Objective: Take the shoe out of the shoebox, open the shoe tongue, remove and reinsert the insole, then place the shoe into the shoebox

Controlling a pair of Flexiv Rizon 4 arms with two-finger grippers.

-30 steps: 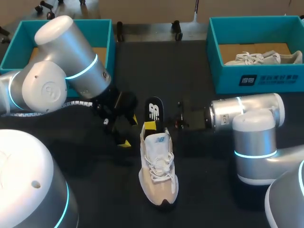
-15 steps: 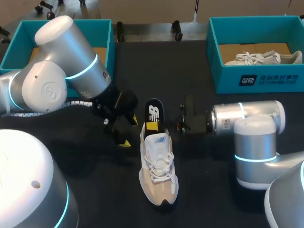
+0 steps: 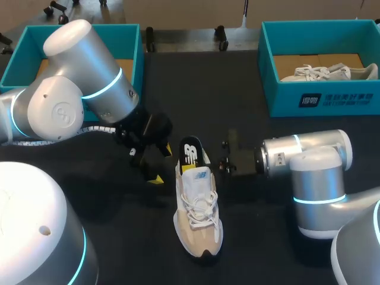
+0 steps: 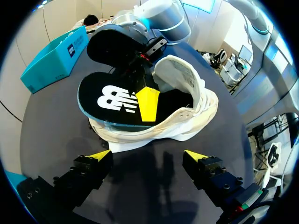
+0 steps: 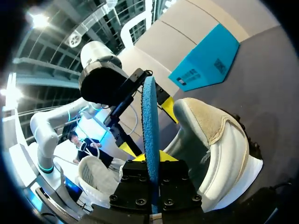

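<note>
1. Nearest the table's [image 3: 249, 89] near edge, the beige shoe [image 3: 199, 208] [image 4: 187, 93] [image 5: 219, 135]: stands on its sole about midway between the left and right edges, toe toward the near edge, heel toward the far edge, laces up.
2. Just beyond, at the heel opening, the black insole [image 3: 192, 151] [image 4: 119, 100] [image 5: 149, 121]: sticks up out of the shoe, lower end inside it, upper end with the white logo tilted back over the heel.
3. Right gripper [image 3: 202, 159] [image 5: 150, 158]: comes in level from the right edge and clamps the insole, one yellow-tipped finger pressed on each face. In its own wrist view, grips the insole edge-on between both fingers.
4. Left gripper [image 3: 147, 167] [image 4: 147, 156]: hangs just left of the heel, fingers spread wide and holding nothing, apart from shoe and insole, both of them ahead of it in its wrist view.
5. Far-left corner, a teal shoebox [image 3: 133, 41]: sits largely behind the left arm [image 3: 83, 71], showing a strip of brown floor.
6. Far-right corner, a second teal shoebox [image 3: 320, 98]: holds a pale second shoe [image 3: 326, 72] lying against its near wall.
</note>
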